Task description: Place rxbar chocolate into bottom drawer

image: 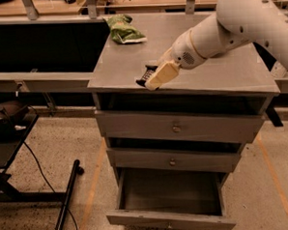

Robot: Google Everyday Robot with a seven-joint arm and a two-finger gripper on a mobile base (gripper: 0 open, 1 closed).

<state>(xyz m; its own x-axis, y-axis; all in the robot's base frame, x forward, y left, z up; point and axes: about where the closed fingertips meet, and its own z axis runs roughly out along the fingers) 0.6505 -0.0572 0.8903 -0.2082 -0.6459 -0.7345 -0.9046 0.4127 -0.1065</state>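
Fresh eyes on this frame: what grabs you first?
The big white robot arm reaches over the flat grey cabinet top, its gripper at the front left edge with the small black-wrapped rxbar chocolate at its tip. Below, the deep grey bottom drawer stands pulled open. A crumpled green snack bag lies at the back left corner.

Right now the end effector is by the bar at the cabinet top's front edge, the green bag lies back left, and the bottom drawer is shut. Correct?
No. The camera view shows the bottom drawer pulled open, not shut. The end effector is by the bar at the front edge, and the green bag lies back left.
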